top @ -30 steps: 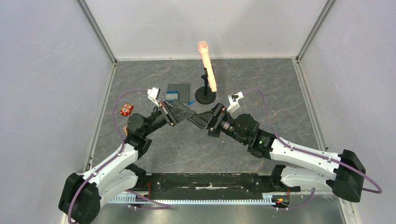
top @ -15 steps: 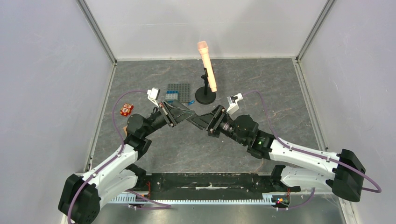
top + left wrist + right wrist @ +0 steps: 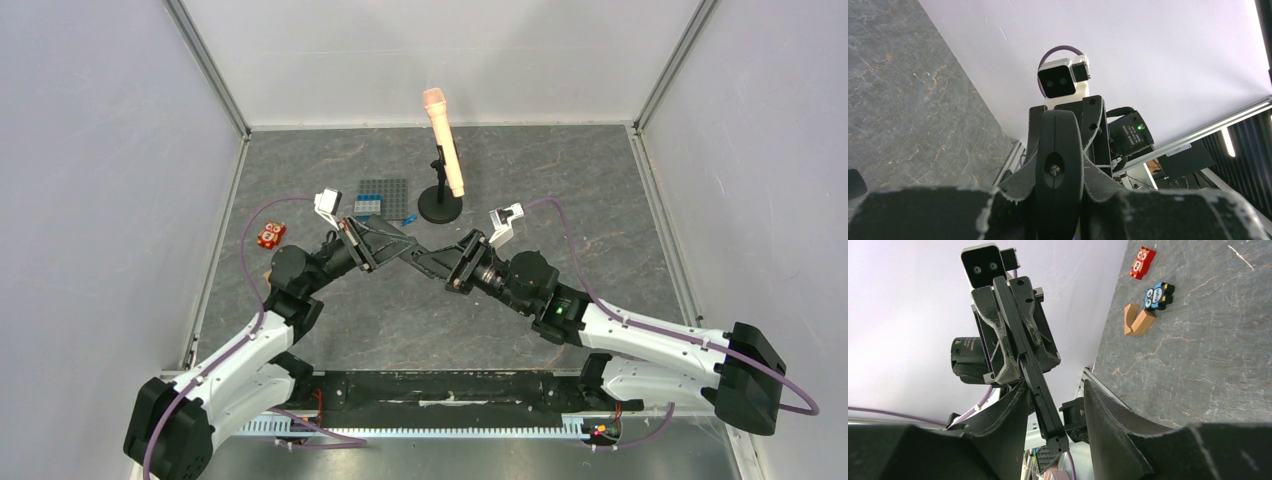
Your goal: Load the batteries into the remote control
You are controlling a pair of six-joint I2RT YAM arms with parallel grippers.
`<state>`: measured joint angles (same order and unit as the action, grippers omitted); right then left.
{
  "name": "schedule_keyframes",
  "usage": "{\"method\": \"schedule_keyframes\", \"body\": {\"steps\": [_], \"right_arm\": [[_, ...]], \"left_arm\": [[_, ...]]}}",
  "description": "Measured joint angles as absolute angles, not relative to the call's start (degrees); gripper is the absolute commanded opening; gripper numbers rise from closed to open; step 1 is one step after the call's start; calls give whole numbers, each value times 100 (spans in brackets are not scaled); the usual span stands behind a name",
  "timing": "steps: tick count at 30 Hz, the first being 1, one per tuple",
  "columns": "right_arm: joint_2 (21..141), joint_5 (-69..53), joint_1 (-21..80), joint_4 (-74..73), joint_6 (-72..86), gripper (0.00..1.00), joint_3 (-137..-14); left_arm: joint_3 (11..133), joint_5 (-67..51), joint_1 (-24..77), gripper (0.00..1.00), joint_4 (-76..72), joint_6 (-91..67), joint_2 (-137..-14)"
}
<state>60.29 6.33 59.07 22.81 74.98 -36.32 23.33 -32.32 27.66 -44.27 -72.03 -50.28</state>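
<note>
The remote control (image 3: 1030, 375), a slim black bar, is held in the air above the table's middle, with my left gripper (image 3: 398, 246) shut on one end. In the left wrist view the remote control (image 3: 1059, 170) shows end-on between my own fingers (image 3: 948, 212). My right gripper (image 3: 1055, 390) straddles the bar's free end. Its left finger (image 3: 998, 425) lies against the bar and its right finger (image 3: 1113, 425) stands a gap away, so it is open. From above, the right gripper (image 3: 428, 262) meets the left one tip to tip. The batteries are out of view.
A peach microphone (image 3: 443, 150) on a black stand is at the back centre, beside a grey studded plate (image 3: 385, 192) with blue bricks. A red block (image 3: 271, 235), a blue block (image 3: 1158, 296) and a wooden piece (image 3: 1137, 322) lie at the left.
The right gripper's jaws have narrowed around the remote's free end, and the right arm has eased a little toward the near side. The left gripper has kept its hold and place.
</note>
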Motion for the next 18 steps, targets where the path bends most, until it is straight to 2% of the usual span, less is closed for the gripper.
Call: {"method": "schedule_keyframes", "body": {"steps": [3, 9, 11, 14, 18], "right_arm": [[6016, 622, 5907, 2353, 7507, 53, -3612], [6016, 604, 5905, 2305, 7513, 78, -3612], [6016, 609, 5905, 2270, 7489, 84, -3612], [5979, 615, 5900, 2169, 7413, 89, -3612], [5789, 635, 5857, 1992, 7282, 90, -3612]], "left_arm": [[2333, -3186, 2766, 2, -4416, -7334, -4991], [2340, -3157, 2766, 2, -4370, -7400, -4847], [2340, -3157, 2766, 2, -4305, -7395, -4797], [2340, -3155, 2766, 2, -4143, -7360, -4740], [2340, -3148, 2766, 2, -3833, -7236, -4678]]}}
